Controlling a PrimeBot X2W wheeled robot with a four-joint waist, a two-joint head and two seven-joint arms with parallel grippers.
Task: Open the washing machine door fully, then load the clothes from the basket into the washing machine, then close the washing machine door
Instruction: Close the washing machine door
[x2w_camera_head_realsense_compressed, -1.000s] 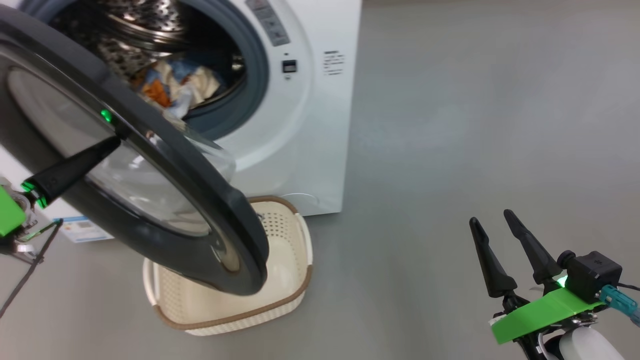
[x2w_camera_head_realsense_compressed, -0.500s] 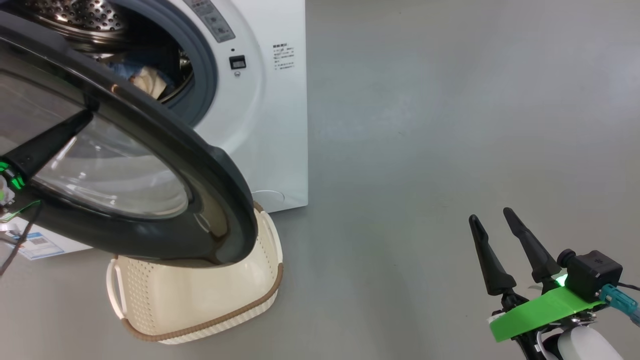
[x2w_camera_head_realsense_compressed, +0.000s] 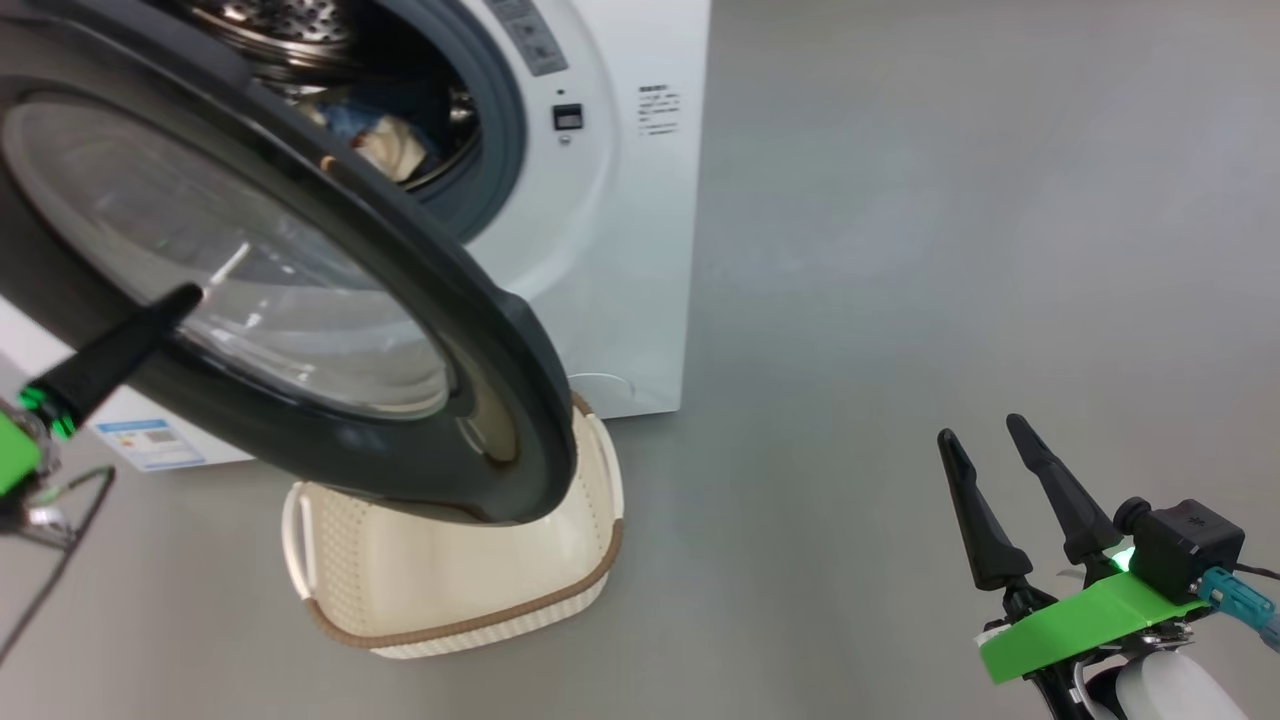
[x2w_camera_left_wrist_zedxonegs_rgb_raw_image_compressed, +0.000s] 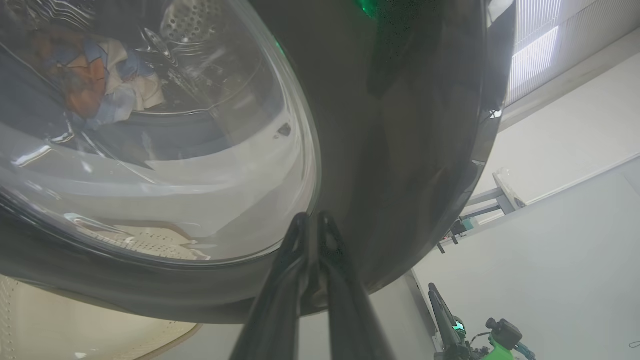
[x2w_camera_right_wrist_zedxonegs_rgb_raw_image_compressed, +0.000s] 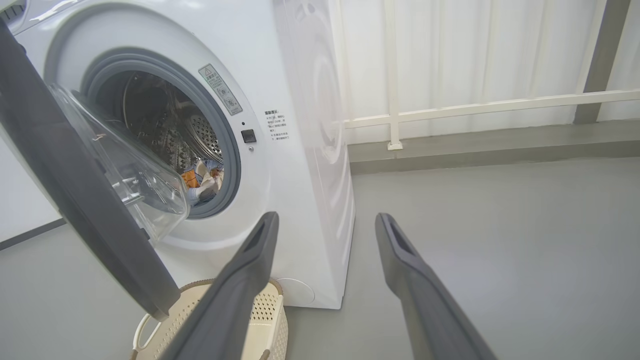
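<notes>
Grey floor (x2w_camera_head_realsense_compressed: 900, 250): clothes (x2w_camera_head_realsense_compressed: 385, 140) inside washing machine (x2w_camera_head_realsense_compressed: 620, 250); left hand (x2w_camera_left_wrist_zedxonegs_rgb_raw_image_compressed: 311, 220) pinched empty, right hand (x2w_camera_head_realsense_compressed: 980, 432) spread.

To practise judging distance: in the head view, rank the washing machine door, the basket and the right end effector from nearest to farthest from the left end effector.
1. washing machine door: the left end effector has its tip at the glass.
2. basket: on the floor under the door's lower edge.
3. right end effector: far off at lower right.
</notes>
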